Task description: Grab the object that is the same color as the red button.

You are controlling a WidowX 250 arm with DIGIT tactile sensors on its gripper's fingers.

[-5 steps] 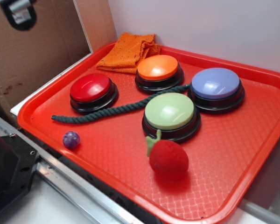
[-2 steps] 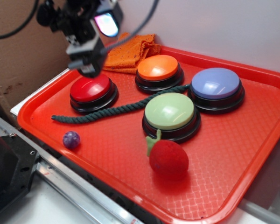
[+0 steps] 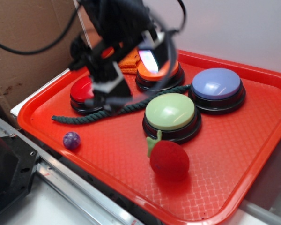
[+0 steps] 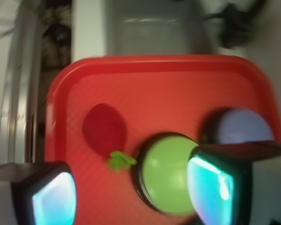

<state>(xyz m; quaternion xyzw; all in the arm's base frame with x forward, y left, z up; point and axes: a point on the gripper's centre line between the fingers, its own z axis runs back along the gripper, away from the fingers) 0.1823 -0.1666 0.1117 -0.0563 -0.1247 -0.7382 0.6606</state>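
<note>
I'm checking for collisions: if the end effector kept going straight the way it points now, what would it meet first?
Probably the rope or the bare tray beside it; the end effector is blurred and depth is unclear. The wrist view suggests the plush strawberry and green button lie ahead.

The gripper (image 3: 113,96) is one dark blur, so I cannot tell if its jaws are apart. It hides most of the red button (image 3: 82,90) and part of the orange button (image 3: 155,75) just beside it. The wrist view is blurry too, and its bottom edge cuts off the green button (image 4: 167,175).
</note>
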